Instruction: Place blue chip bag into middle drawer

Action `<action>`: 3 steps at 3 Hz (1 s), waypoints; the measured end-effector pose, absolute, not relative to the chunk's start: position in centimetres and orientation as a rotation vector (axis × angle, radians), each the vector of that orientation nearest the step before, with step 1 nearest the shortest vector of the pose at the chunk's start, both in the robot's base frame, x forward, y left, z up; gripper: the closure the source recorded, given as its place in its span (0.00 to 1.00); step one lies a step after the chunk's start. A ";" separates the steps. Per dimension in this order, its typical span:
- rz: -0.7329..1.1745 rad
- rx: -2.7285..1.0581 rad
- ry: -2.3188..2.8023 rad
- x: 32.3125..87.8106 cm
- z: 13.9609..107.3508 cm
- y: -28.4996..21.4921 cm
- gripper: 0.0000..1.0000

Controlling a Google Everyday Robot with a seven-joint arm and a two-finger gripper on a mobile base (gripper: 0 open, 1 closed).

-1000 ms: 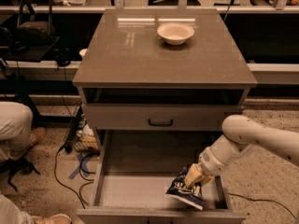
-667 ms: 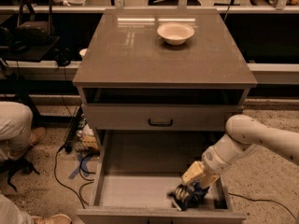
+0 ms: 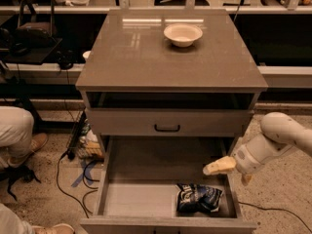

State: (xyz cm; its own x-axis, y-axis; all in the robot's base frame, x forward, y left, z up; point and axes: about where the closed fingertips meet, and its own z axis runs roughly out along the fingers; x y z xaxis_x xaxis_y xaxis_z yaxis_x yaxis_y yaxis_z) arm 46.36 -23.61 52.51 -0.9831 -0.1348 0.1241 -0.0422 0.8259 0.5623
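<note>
The blue chip bag [image 3: 197,198] lies crumpled on the floor of the open middle drawer [image 3: 139,199], in its front right corner. My gripper [image 3: 230,172] hangs above the drawer's right side, just above and to the right of the bag and clear of it. Its cream fingers [image 3: 217,166] are spread apart and hold nothing. The white arm reaches in from the right.
A cream bowl [image 3: 183,34] stands at the back of the cabinet top [image 3: 146,57]. The drawer above, with a black curved handle [image 3: 167,127], is shut. A person's legs [image 3: 14,130] and loose cables [image 3: 73,174] are on the floor to the left.
The bag went from held in my gripper to lying loose on the drawer floor. My gripper let go, rose and drew back to the right.
</note>
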 end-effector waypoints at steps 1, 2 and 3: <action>-0.835 0.097 -2.938 48.8 55.1 -29.4 0.00; -0.826 0.103 -3.040 51.1 59.4 -34.2 0.00; -0.764 0.108 -3.134 52.5 63.1 -37.7 0.00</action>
